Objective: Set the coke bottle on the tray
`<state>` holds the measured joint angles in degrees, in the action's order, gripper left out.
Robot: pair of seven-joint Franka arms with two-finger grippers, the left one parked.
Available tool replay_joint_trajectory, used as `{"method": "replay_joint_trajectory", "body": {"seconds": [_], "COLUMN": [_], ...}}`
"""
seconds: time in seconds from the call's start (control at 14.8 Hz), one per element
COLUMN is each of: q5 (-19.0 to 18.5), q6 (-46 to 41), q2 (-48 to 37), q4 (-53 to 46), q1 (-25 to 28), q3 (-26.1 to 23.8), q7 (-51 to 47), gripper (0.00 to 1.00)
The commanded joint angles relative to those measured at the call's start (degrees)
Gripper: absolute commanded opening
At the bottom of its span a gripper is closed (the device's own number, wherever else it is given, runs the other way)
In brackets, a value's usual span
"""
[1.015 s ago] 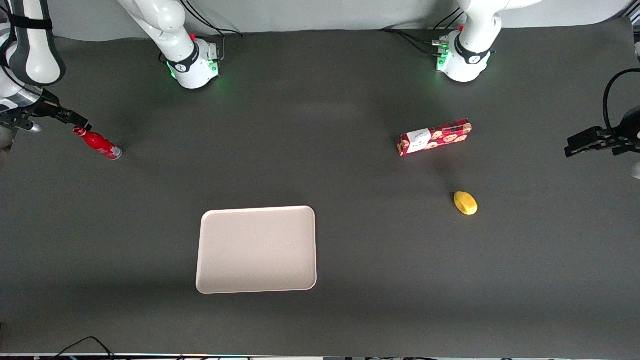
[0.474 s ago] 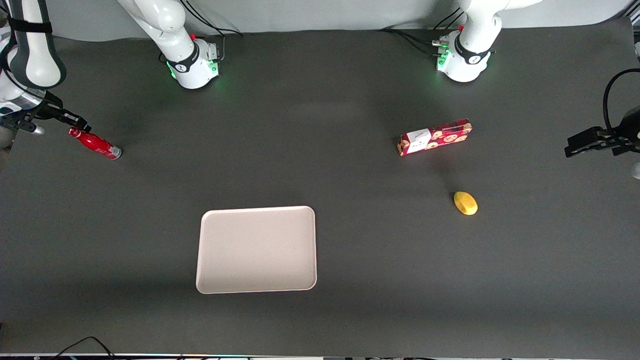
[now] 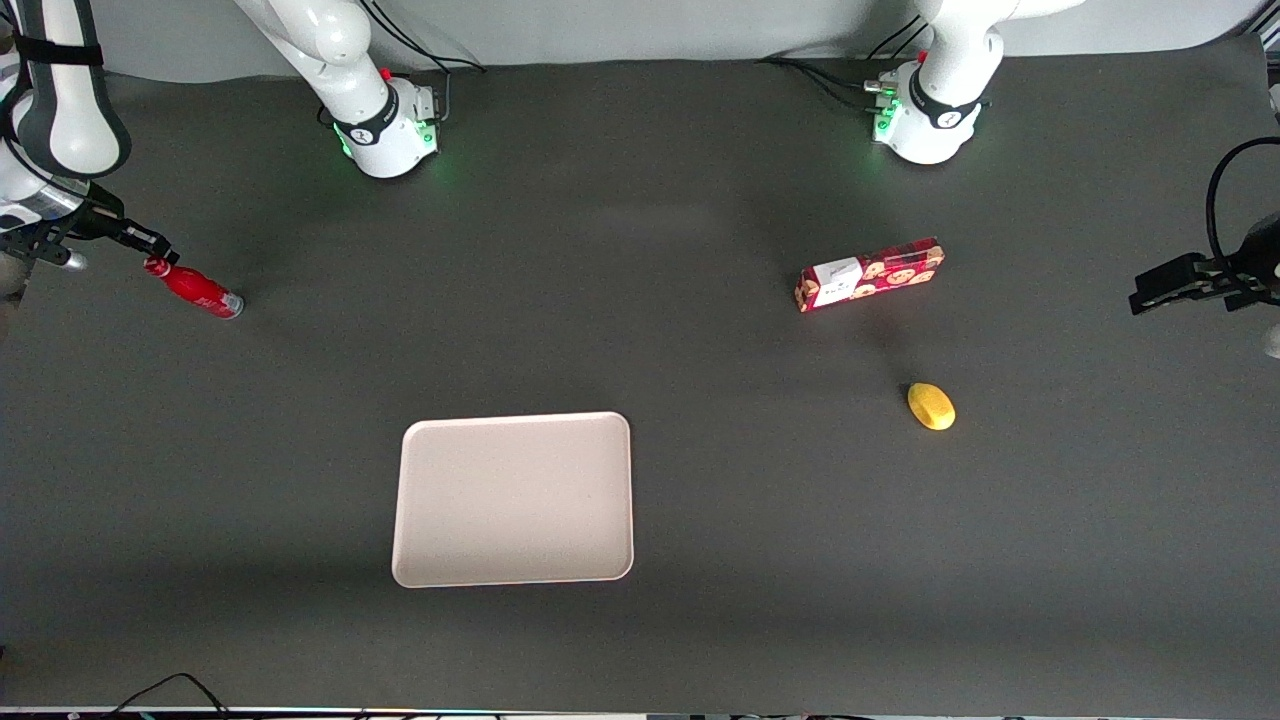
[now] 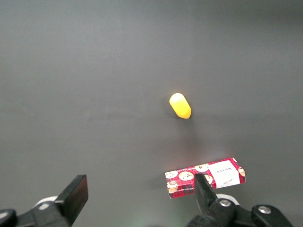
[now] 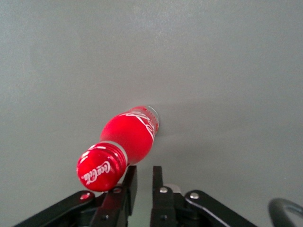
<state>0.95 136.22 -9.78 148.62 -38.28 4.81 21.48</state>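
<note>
Spreading across both views is the dark grey table (image 3: 700, 350), and the biggest thing on it is the tray (image 3: 513, 498), pale and lying flat, with nothing on it. It sits closer to the front camera than anything else, so the task's goal is not yet met.

Next in size is the red cookie-printed box (image 3: 870, 273), lying flat toward the parked arm's end of the table. That puts it well apart from any likely path between bottle and tray.

The coke bottle (image 3: 195, 287) is at the working arm's end of the table, well apart from the tray and farther from the front camera than it. It seems to stand on its silvery base, with its cap (image 5: 101, 168) pointing up toward the wrist camera. I judge that from the angle and not with certainty.

The gripper (image 3: 150, 243) hangs at the bottle's top. In the wrist view its 2 fingers are drawn nearly together, with only a thin slit between them and nothing in it. The cap is just beside 1 finger, outside the slit, so the gripper (image 5: 144, 172) holds nothing. A grasp would probably need the fingers to spread and then re-centre over the neck, and a sideways brush at the cap could tip so slim a bottle.

Smallest is a yellow lemon-like object (image 3: 931, 406), near the box and closer to the front camera than it.
</note>
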Motion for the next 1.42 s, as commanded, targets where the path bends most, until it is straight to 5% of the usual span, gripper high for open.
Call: {"method": "replay_joint_trajectory", "body": {"seconds": [0.0, 0.74, 1.08, 1.35], "q5": [2.0, 1.2, -2.6, -3.1], "q6": [-5.9, -34.4, -54.5, -57.3], "q2": [0.5, -14.4, -16.1, -15.2], "q4": [-3.7, -18.0, -35.0, -37.9], "q1": [0.0, -0.5, -0.6, -0.7], "q3": [-0.2, -6.0, -7.5, -8.7], "q7": [0.9, -0.7, -0.7, -0.5], "gripper": [1.0, 1.0, 1.0, 1.0]}}
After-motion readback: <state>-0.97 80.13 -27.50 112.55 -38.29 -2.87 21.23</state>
